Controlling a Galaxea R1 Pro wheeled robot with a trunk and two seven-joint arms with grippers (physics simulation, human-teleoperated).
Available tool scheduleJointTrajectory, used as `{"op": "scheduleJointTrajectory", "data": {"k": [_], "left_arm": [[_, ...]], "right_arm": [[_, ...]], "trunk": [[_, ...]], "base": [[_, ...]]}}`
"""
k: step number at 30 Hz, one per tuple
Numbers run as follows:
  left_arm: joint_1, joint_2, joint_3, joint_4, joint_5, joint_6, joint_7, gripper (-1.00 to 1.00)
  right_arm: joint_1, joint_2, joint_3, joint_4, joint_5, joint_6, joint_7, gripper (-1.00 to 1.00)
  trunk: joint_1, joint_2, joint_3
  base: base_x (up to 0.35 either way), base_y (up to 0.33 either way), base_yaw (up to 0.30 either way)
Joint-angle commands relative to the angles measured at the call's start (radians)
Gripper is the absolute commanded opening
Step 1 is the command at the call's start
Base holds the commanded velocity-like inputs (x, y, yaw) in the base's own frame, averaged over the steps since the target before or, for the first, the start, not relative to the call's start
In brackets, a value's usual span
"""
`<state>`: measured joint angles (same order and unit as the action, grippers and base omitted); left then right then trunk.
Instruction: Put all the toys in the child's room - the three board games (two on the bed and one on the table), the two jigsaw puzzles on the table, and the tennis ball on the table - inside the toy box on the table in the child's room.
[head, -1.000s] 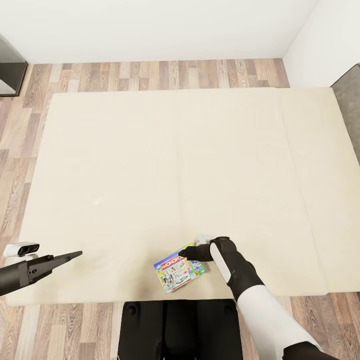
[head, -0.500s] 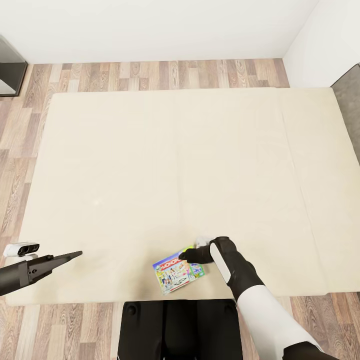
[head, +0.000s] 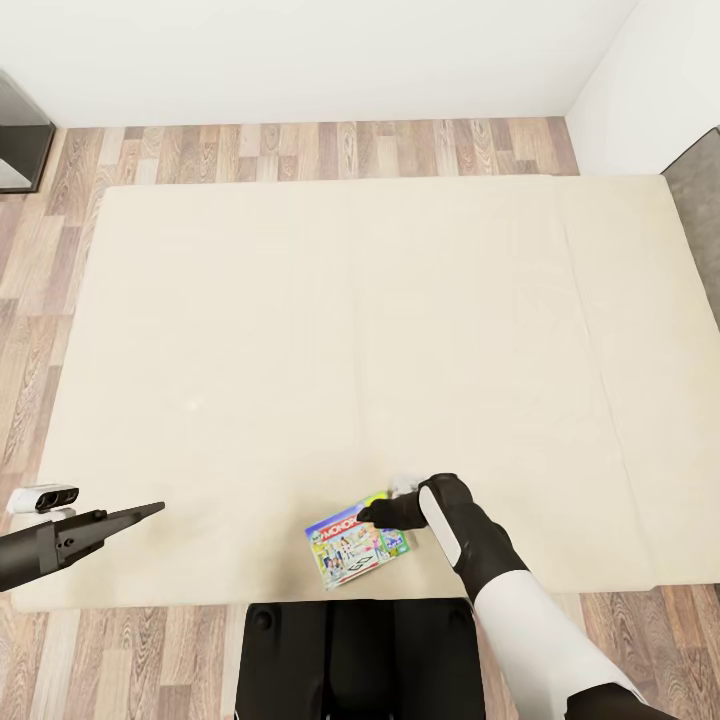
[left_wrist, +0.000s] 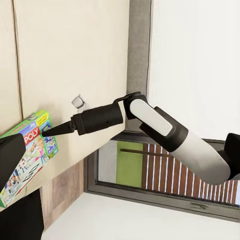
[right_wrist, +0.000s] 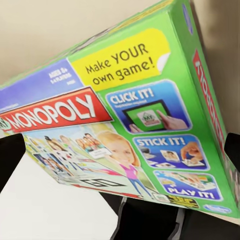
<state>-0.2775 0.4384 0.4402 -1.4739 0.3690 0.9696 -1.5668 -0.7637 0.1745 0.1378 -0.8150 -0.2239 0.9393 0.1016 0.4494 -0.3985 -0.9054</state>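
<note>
One board game (head: 352, 545), a green and blue Monopoly box with a red band, lies flat on the beige bed (head: 350, 330) close to its near edge. My right gripper (head: 368, 512) reaches in from the right, its tip at the box's far right corner. From the left wrist view, that gripper (left_wrist: 45, 132) tapers to a point against the board game (left_wrist: 27, 150). In the right wrist view the board game (right_wrist: 120, 125) spans the space between wide-apart fingers (right_wrist: 7, 155). My left gripper (head: 150, 510) hovers open over the bed's near left corner, away from the box.
Wood floor (head: 300, 150) surrounds the bed. A dark cabinet (head: 20, 130) stands at the far left and the grey headboard (head: 700, 220) runs along the right. My black base (head: 350, 650) sits against the bed's near edge.
The board game and my right gripper slid a few pixels to the left a second ago. Nothing has moved since, and the left arm has stayed still.
</note>
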Motion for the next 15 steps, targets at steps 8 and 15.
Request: {"op": "scheduleJointTrajectory", "data": {"k": [8, 15], "left_arm": [[0.000, 0.001, 0.000, 0.000, -0.001, 0.011, -0.004, 1.00], [0.000, 0.001, 0.000, 0.000, -0.001, 0.011, -0.004, 1.00]], "right_arm": [[0.000, 0.000, 0.002, 0.037, 0.004, -0.003, 0.001, 1.00], [0.000, 0.000, 0.003, 0.059, 0.005, -0.008, 0.001, 1.00]], "trunk": [[0.001, -0.002, -0.001], [0.001, -0.002, -0.001]], "base": [[0.000, 0.000, 0.000], [0.000, 0.000, 0.000]]}}
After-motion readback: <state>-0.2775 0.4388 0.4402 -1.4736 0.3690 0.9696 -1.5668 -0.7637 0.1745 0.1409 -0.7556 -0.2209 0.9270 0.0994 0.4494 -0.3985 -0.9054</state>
